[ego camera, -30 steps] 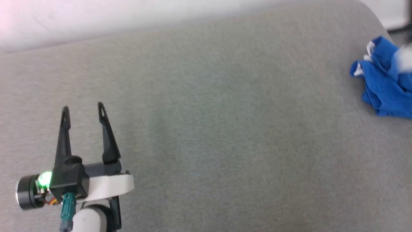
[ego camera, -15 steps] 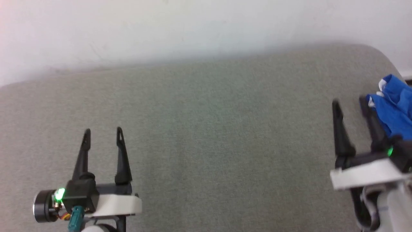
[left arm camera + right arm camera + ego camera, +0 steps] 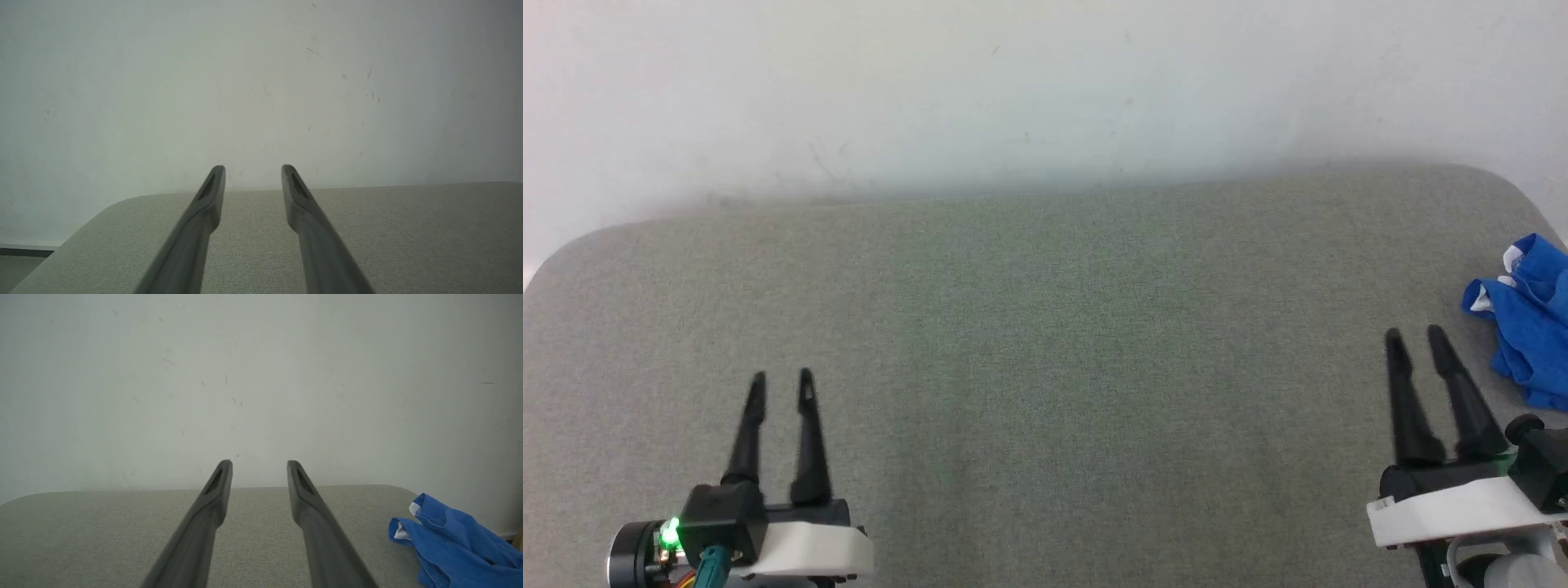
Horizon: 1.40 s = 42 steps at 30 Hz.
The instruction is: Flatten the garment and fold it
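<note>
The garment (image 3: 1529, 327) lies crumpled in a bright blue heap with bits of white at the table's right edge, cut off by the head view's border. It also shows at the lower right of the right wrist view as the garment (image 3: 453, 543). My right gripper (image 3: 1414, 336) hovers open just left of the heap, apart from it, nothing between its fingers (image 3: 216, 490). My left gripper (image 3: 782, 377) is open over the table's front left, far from the cloth, its fingers (image 3: 212, 192) empty.
A grey fabric-covered table (image 3: 1045, 343) with rounded corners spans the scene. A pale scuffed wall (image 3: 1013, 90) rises directly behind its far edge. The table's left corner (image 3: 102, 212) drops to a dark floor strip.
The head camera has tilted up and swung, so the whole scene shifted down. Both grippers' fingers stand closer together than before. The right gripper came into view and now sits lower, clear of the garment.
</note>
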{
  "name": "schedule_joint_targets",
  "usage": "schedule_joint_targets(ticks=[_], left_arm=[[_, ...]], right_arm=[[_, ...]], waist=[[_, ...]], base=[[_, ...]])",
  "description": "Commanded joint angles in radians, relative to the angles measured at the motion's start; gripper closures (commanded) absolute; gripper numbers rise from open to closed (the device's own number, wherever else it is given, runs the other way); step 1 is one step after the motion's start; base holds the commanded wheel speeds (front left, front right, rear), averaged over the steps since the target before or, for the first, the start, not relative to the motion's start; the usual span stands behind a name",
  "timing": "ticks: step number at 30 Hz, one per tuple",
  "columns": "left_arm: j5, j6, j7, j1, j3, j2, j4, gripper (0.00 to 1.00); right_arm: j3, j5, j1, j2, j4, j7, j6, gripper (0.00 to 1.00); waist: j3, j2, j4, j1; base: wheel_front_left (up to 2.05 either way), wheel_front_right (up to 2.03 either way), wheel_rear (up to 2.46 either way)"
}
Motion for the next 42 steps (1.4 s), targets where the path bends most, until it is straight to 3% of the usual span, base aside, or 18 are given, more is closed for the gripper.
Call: schedule_joint_targets(ticks=[1, 42], left_arm=[[0.000, 0.000, 0.000, 0.000, -0.001, 0.000, 0.000, 1.00], [0.020, -0.044, 0.084, -0.026, 0.006, -0.017, 0.025, 1.00]], right_arm=[[-0.001, 0.000, 0.000, 0.000, 0.000, 0.000, 0.000, 1.00], [0.017, -0.058, -0.007, 0.015, 0.002, 0.084, 0.000, 1.00]], waist=[[0.000, -0.0002, 0.000, 0.0000], [0.000, -0.0002, 0.004, 0.0000]], base=[[0.00, 0.00, 0.00], [0.00, 0.00, 0.00]])
